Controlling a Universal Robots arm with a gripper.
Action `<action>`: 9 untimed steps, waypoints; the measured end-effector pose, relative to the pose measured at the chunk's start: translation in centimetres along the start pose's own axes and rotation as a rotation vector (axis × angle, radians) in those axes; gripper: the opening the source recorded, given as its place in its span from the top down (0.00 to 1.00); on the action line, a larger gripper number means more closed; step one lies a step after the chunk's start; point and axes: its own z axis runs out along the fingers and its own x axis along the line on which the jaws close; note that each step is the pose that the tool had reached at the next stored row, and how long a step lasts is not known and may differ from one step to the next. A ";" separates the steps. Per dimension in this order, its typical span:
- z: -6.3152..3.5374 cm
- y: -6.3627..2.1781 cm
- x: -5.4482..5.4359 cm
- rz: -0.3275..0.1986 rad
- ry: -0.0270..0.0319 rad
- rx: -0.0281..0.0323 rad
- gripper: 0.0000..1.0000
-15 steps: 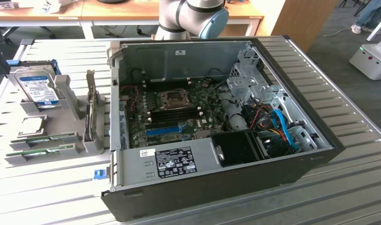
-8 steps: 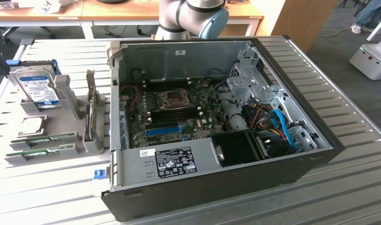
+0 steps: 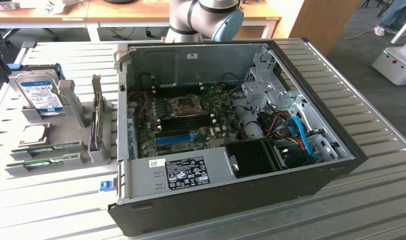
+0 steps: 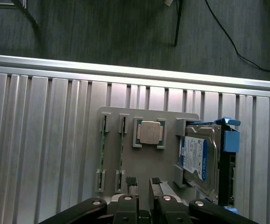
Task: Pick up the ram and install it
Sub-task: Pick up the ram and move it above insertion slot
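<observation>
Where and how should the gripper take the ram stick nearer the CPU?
Pinch its free top edge mid-length, across the thin faces, coming straight down: the ram stands on edge in the gray holder, both ends seated in brackets.

Hard drive label (image 3: 39,95): blue and white, print too small for me to read
Case sticker (image 3: 184,173): white with black print and marks, I cannot make out a word
Readable text: none I can see

Exterior oblique overview; wrist overhead; shared grey holder (image 3: 75,112) (image 4: 170,158)
</observation>
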 end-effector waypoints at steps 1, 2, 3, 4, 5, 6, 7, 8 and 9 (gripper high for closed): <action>0.00 0.00 0.0 0.000 0.0000 0.0000 0.76; 0.00 0.00 0.0 0.000 0.0000 0.0000 0.76; 0.00 0.00 0.0 0.000 0.0000 0.0000 0.76; 0.00 0.00 0.0 0.000 0.0000 0.0000 0.76; 0.00 0.00 0.0 0.000 0.0000 0.0000 0.76; 0.00 0.00 0.0 0.000 -0.0001 0.0001 0.76; 0.00 0.00 0.0 0.000 0.0000 0.0000 0.75; 0.00 0.00 0.0 0.000 0.0000 0.0000 0.69; 0.06 0.00 0.0 0.000 -0.0001 0.0002 0.69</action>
